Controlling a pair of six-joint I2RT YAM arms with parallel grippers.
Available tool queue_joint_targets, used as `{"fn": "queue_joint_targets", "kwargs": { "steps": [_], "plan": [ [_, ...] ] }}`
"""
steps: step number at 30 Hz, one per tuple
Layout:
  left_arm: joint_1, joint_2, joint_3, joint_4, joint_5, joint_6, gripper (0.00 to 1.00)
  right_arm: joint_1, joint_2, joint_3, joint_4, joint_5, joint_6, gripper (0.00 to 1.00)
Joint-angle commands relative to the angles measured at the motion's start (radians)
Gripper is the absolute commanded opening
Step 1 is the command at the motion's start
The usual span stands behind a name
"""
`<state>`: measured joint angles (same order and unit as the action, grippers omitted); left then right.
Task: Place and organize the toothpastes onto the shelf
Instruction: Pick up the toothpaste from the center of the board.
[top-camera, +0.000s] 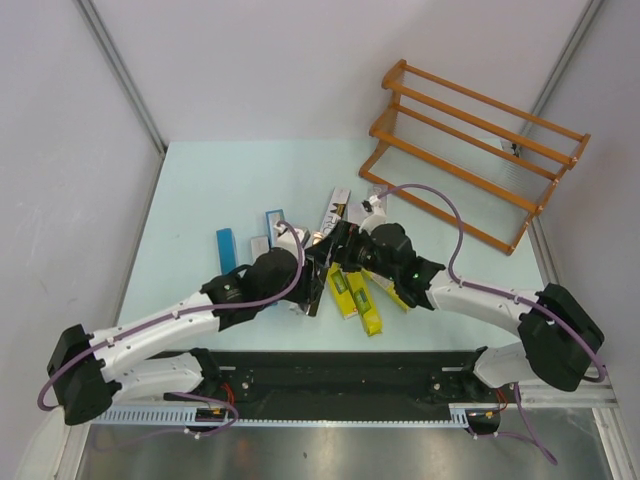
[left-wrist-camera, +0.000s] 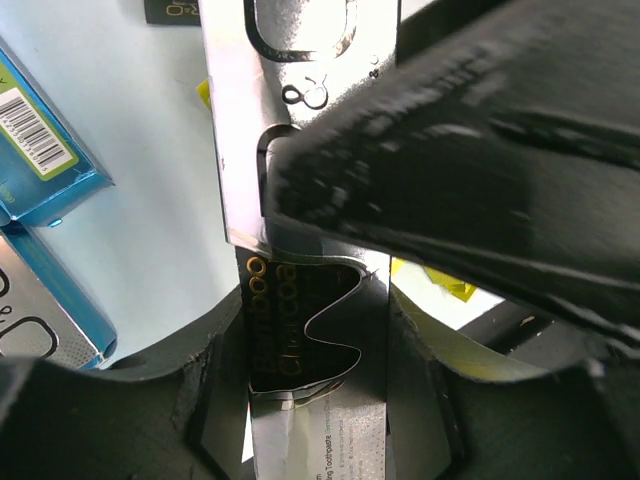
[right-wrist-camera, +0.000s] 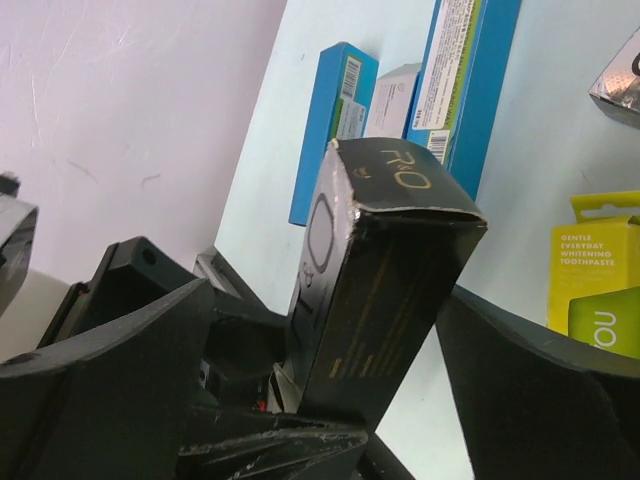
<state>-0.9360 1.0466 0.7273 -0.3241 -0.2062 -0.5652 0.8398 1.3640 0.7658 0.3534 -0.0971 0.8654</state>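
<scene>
**Well apart from the shelf, one carton pinched mid-bench**

Both arms meet over the middle of the pale bench (top-camera: 200, 200). The left hand (left-wrist-camera: 310, 400) pinches a silver-and-black carton (left-wrist-camera: 300, 150) between its fingers, gripping it across the narrow sides. The right hand (right-wrist-camera: 340, 300) is spread wide around the same carton's dark end. Pale bench shows between the carton and one of its fingers, and whether the other finger touches cannot be told.

Loose cartons lie around the two hands. Two blue cartons (top-camera: 226, 250) are to the left, a silver carton (top-camera: 335, 205) is just beyond the hands, and three yellow cartons (top-camera: 365, 305) are on the near side under the right arm. The orange-brown shelf (top-camera: 470, 160) stands at the far right corner of the bench, set at an angle, well apart from the held carton.
</scene>
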Motion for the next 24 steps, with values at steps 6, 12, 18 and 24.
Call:
{"fn": "queue_joint_targets", "kwargs": {
  "steps": [6, 12, 18, 24],
  "plan": [
    [-0.050, -0.048, 0.049, 0.047, -0.013, 0.045, 0.33, -0.016, 0.011, -0.046, 0.172, -0.062, 0.049, 0.70],
    [-0.050, -0.054, 0.052, 0.040, -0.018, 0.053, 0.36, -0.027, -0.016, -0.082, 0.242, -0.089, 0.058, 0.51],
    [-0.050, -0.057, 0.058, 0.034, -0.027, 0.060, 0.42, -0.030, -0.068, -0.120, 0.286, -0.078, 0.049, 0.43],
    [-0.050, -0.075, 0.092, -0.018, -0.097, 0.076, 0.83, -0.030, -0.160, -0.160, 0.256, 0.008, 0.041, 0.42]
  ]
}}
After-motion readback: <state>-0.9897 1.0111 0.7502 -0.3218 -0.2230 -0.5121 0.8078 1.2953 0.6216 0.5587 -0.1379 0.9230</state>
